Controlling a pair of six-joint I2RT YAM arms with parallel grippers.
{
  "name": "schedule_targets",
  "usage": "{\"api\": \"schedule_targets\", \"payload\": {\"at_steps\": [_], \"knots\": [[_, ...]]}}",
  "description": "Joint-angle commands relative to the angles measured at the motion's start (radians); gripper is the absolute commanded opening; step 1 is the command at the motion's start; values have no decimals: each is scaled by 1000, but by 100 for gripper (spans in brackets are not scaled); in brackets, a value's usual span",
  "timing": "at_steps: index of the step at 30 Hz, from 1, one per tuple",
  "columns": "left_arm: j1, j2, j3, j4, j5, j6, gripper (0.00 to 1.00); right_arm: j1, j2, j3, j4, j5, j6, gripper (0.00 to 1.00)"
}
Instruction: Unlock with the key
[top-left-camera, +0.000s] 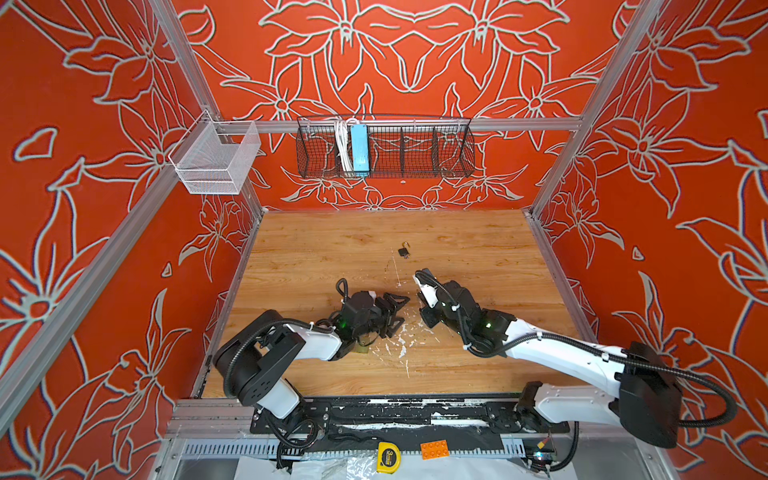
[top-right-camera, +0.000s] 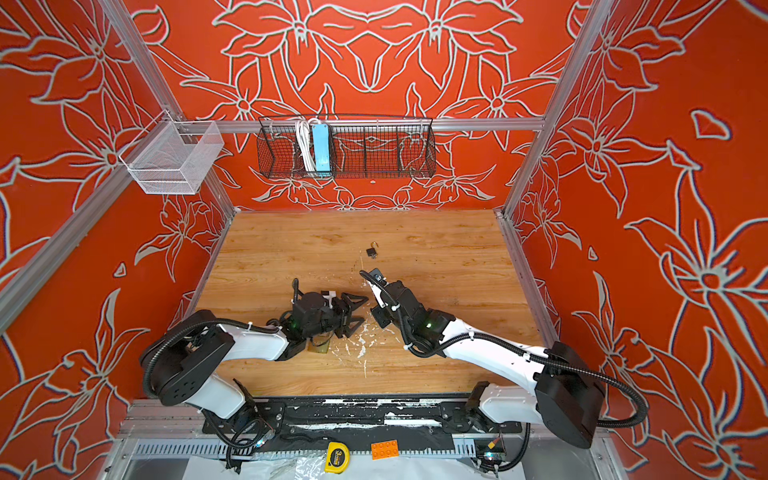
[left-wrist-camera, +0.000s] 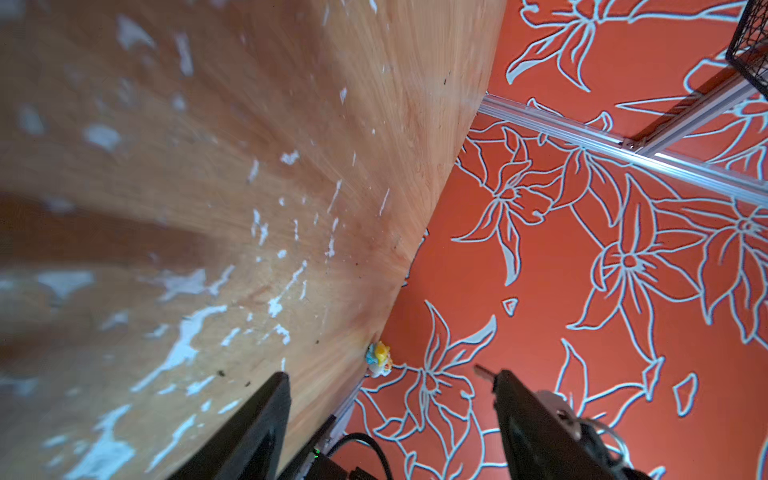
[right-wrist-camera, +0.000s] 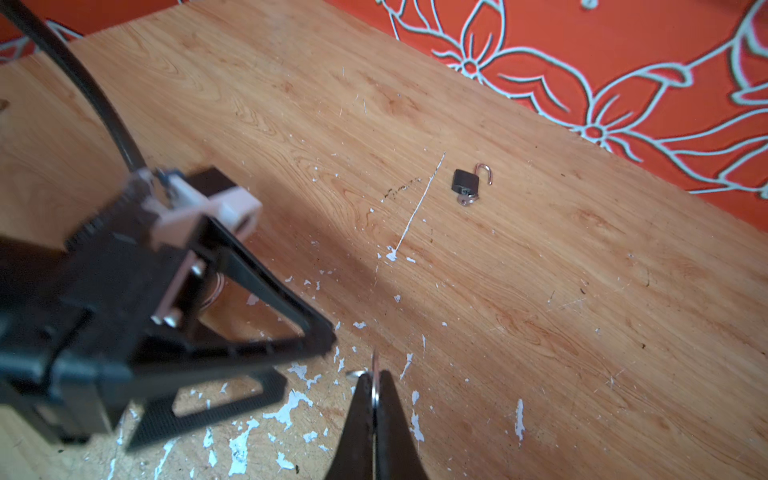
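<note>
My right claw (right-wrist-camera: 375, 376) was clamped tight on a thin metal ring (right-wrist-camera: 375, 386), which stood edge-on between the two fingertips, well above the bench (top-left-camera: 478, 257). A small silver tab stuck out beside the ring, too blurred for me to name. The padlock (right-wrist-camera: 465, 180) lay flat on the bench, well ahead of that claw and touched by neither arm. In both top views it sat past the middle of the wood, toward the back wall. Its shackle (right-wrist-camera: 484, 171) was swung open, one leg free of the black body. A small silver piece sat at the foot of the body; I could not tell whether it was a key. My left claw (top-left-camera: 405, 308) hung near the right one, turned on its side, with its jaws spread wide and nothing between them. White flecks (right-wrist-camera: 291, 405) spotted the wood under and between both claws, and a thin white streak (right-wrist-camera: 419, 203) ran from them toward the padlock. From my left wrist I saw a small yellow and blue toy (left-wrist-camera: 378, 359) at the bench's edge, against the red wall. A yellow tape (top-left-camera: 387, 456) and an orange brick (top-left-camera: 434, 449) lay off the bench, by my bases.
</note>
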Motion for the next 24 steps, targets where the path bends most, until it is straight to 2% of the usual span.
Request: {"api": "schedule_targets", "payload": {"at_steps": [1,5,9,16,24], "knots": [[-51,28,30,88,-112,-174,78,-2,-39,-32,41,-23,0,0],[-84,54,45,113,-214,-246,79,-2,-80,-67,60,-45,-4,0],[-90,79,63,152,-263,-302,79,-2,-114,-90,68,-39,-3,0],[-102,136,155,174,-251,-338,78,-2,-96,-96,87,-74,9,0],[-117,199,179,279,-252,-370,70,-2,-68,-97,108,-69,12,0]]}}
